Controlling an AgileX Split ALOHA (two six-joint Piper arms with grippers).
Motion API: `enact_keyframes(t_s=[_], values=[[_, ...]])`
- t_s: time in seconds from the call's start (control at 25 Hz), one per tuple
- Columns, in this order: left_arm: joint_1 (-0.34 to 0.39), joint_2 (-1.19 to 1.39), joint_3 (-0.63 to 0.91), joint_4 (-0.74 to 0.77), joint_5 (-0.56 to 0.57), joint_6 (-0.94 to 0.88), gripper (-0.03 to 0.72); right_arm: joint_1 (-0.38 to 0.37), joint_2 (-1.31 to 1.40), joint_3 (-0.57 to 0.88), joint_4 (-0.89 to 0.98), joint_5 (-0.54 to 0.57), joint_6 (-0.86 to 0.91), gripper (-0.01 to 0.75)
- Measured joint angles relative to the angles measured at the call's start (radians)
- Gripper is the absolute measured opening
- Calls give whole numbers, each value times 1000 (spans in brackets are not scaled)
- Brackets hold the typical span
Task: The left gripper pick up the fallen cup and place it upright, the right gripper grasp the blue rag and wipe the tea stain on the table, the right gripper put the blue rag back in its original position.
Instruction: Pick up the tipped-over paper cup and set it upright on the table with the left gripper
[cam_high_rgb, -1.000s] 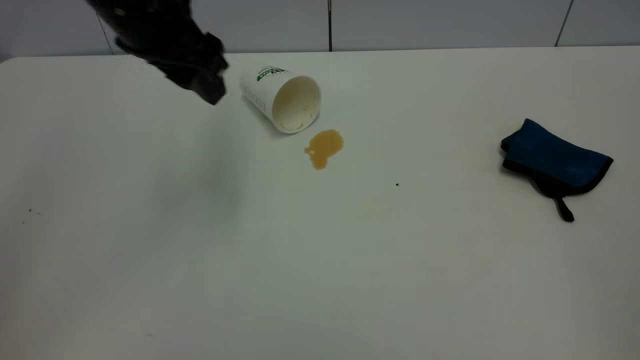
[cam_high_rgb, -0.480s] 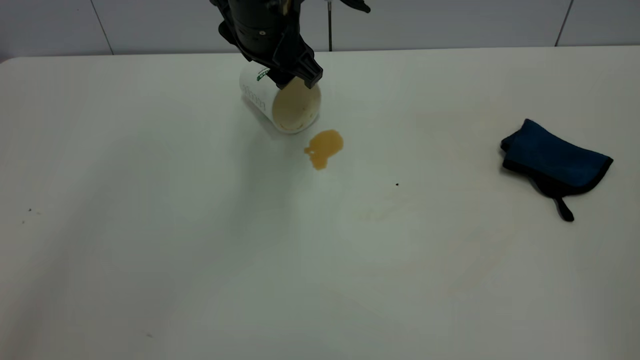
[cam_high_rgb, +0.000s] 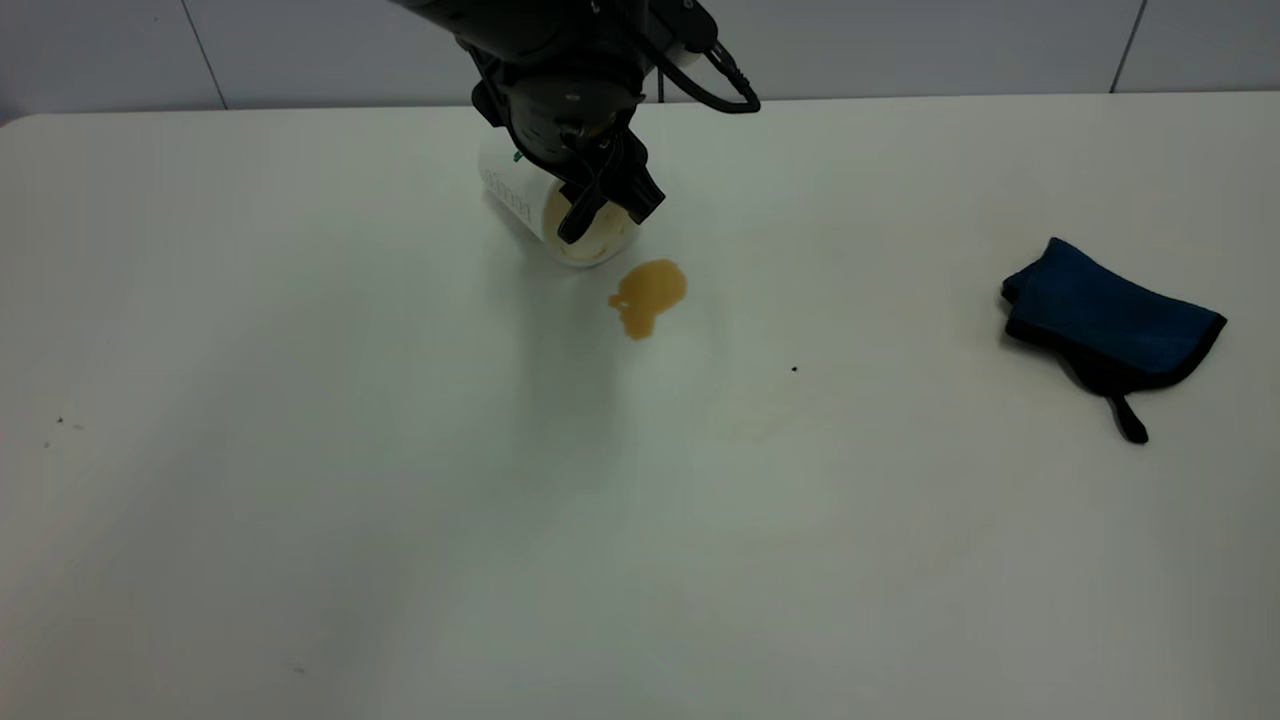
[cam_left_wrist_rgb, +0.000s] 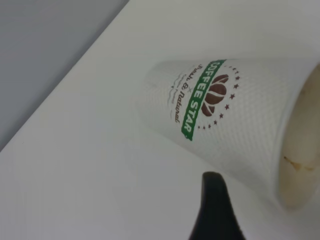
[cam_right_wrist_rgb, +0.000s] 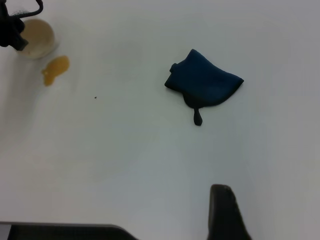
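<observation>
A big, smooth white table (cam_high_rgb: 400, 500) sits in front of a grey wall. From the outside camera, the white paper cup (cam_high_rgb: 560, 215) with a creamy inside lies on its side near the far edge. The black left gripper (cam_high_rgb: 607, 210) hangs right at the cup's round mouth, and its dark fingers are spread apart with nothing held. Just beside the mouth is the little amber-brown tea stain (cam_high_rgb: 648, 293), a wet blotch with a wobbly edge. Well apart, on the right, lies the folded dark-blue rag (cam_high_rgb: 1110, 320) with black edging and a short loop.

The left wrist camera shows the cup (cam_left_wrist_rgb: 235, 120) up close, bumpy paper with a green band, and one dark finger (cam_left_wrist_rgb: 215, 210) beside it.

The right wrist camera looks down on the rag (cam_right_wrist_rgb: 204, 82), soft and crumpled. Only one dark finger (cam_right_wrist_rgb: 227, 215) of the right gripper shows, so I cannot tell if it is spread or closed.
</observation>
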Motion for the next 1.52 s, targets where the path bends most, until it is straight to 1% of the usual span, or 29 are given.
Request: enact_keyframes(t_s=[0.12, 0.36, 0.64, 0.76, 0.88, 1.04, 1.12, 1.2, 1.28, 1.36, 1.44, 1.52], values=[[0, 24, 0, 60, 6, -63, 562, 0, 0, 0, 0, 0, 0, 491], [0, 77, -5, 239, 2, -221, 562, 0, 0, 0, 0, 0, 0, 491], [0, 137, -43, 417, 18, -379, 559, 0, 0, 0, 0, 0, 0, 491], [0, 155, -47, 451, 49, -432, 538, 0, 0, 0, 0, 0, 0, 491], [3, 160, -51, 455, 75, -458, 501, 0, 0, 0, 0, 0, 0, 491], [18, 168, -52, 464, 85, -477, 433, 0, 0, 0, 0, 0, 0, 491], [31, 177, -52, 465, 87, -483, 374, 0, 0, 0, 0, 0, 0, 491], [43, 180, -52, 465, 89, -484, 282, 0, 0, 0, 0, 0, 0, 491], [51, 180, -52, 465, 100, -481, 145, 0, 0, 0, 0, 0, 0, 491], [52, 180, -52, 465, 124, -460, 50, 0, 0, 0, 0, 0, 0, 491], [52, 165, -52, 443, 129, -398, 19, 0, 0, 0, 0, 0, 0, 491], [52, 127, -52, 358, 129, -300, 9, 0, 0, 0, 0, 0, 0, 491]])
